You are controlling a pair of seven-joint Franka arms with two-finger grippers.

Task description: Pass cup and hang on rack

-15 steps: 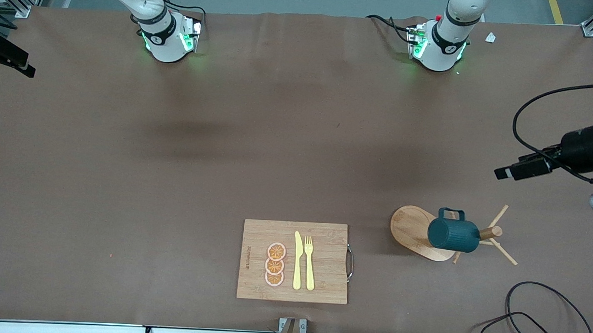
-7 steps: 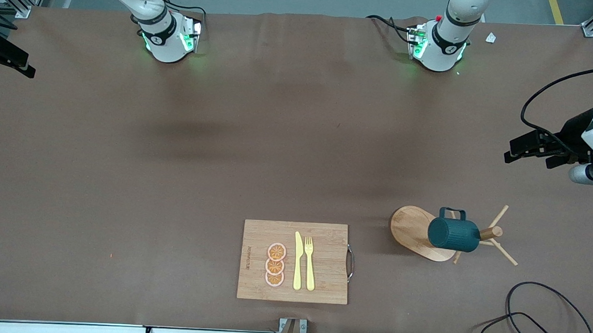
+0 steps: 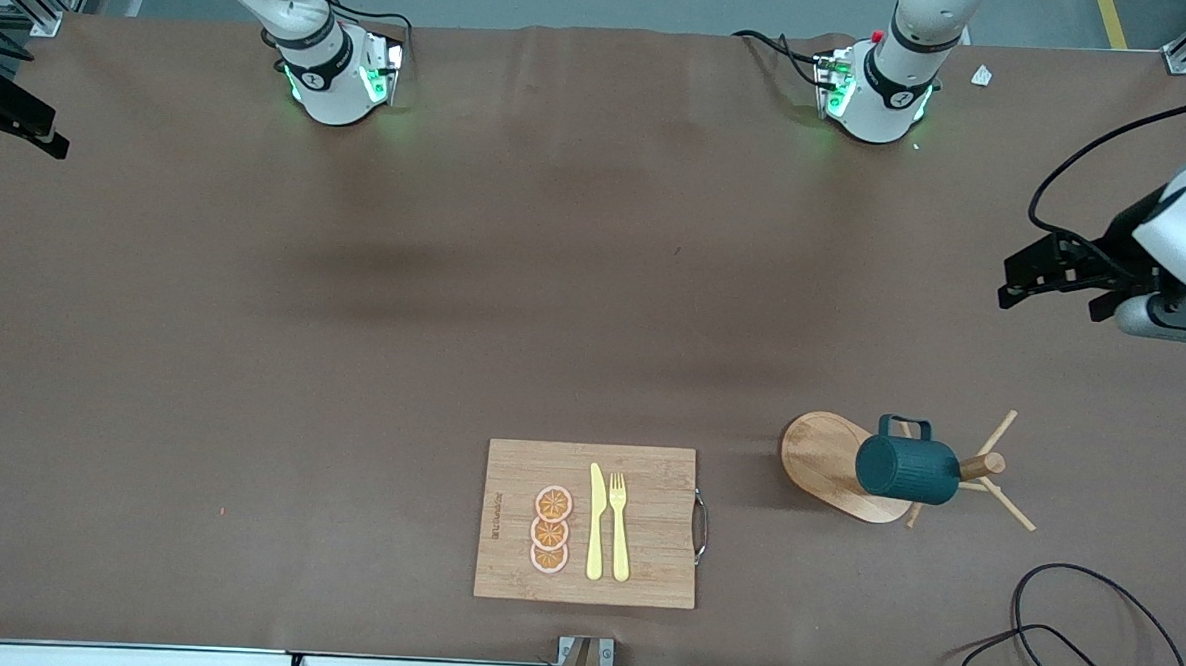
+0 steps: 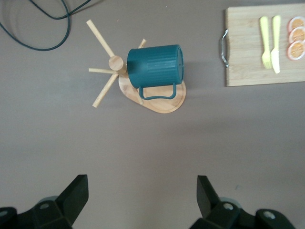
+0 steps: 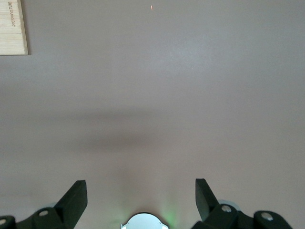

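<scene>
Teal cup (image 3: 907,470) hangs on your wooden rack (image 3: 838,464), near the cutting board (image 3: 588,523). Your left gripper (image 4: 140,198) is up over the table, fingers wide apart. Your right gripper (image 5: 140,198) waits, fingers spread too.

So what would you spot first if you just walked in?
The dark green cup hanging on the wooden rack, toward the left arm's end of the table. Then the cutting board with yellow cutlery and orange slices, nearest the front camera. Both claws are open; the left claw hangs over bare table.
</scene>
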